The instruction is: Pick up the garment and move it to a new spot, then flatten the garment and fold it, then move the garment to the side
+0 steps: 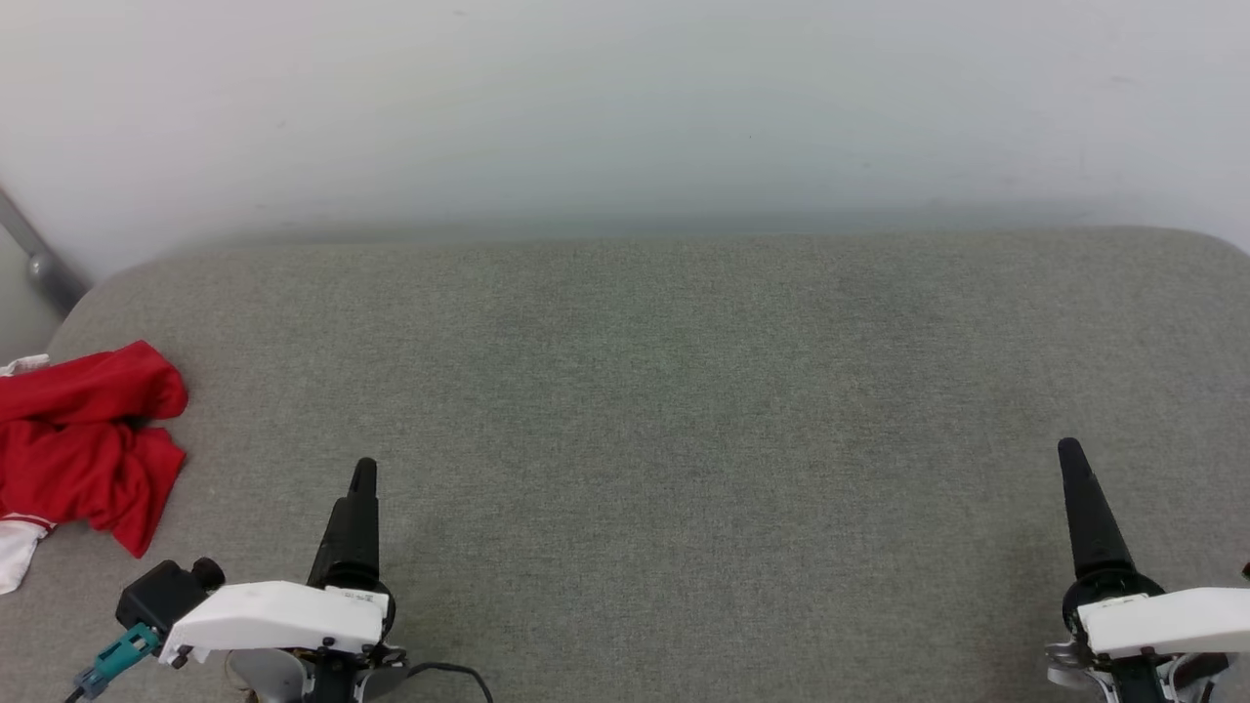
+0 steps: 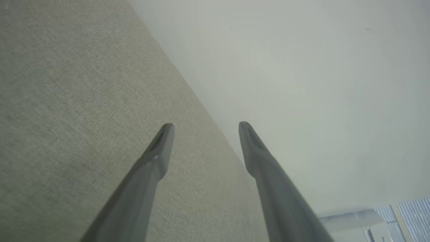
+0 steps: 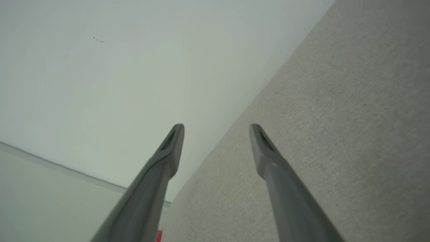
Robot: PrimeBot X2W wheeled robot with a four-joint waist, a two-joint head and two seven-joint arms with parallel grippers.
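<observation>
Jaws on both arms stand spread wide with nothing between them, so you are holding nothing. Your left gripper [image 2: 205, 129] shows this plainly in its own wrist view: its two dark fingers [image 2: 158, 154] are well apart, and between them you see only the grey cloth-covered top [image 2: 67, 101] and the pale wall [image 2: 302, 84] behind it. Your right gripper [image 3: 216, 131] reads the same in the right wrist view, with its fingers parted, bare grey cloth on one side and wall on the other. A small red speck [image 3: 158, 236] sits at that view's bottom edge, too small to tell what it is. In the head view both grippers hang over the front part of the top, the left one toward the left side and the right one close to the right edge. Each points toward the back edge and shows edge-on as a single dark spike. The garment [image 1: 83, 439] lies in a crumpled heap at the left edge of the top, its red cloth bunched in folds, with a bit of white sleeve and striped trim at its near end. It is apart from your left gripper and touches neither arm, and part of it runs out of the head view's left side. A grey metal bar [image 1: 39, 259] slants by the back left corner.
</observation>
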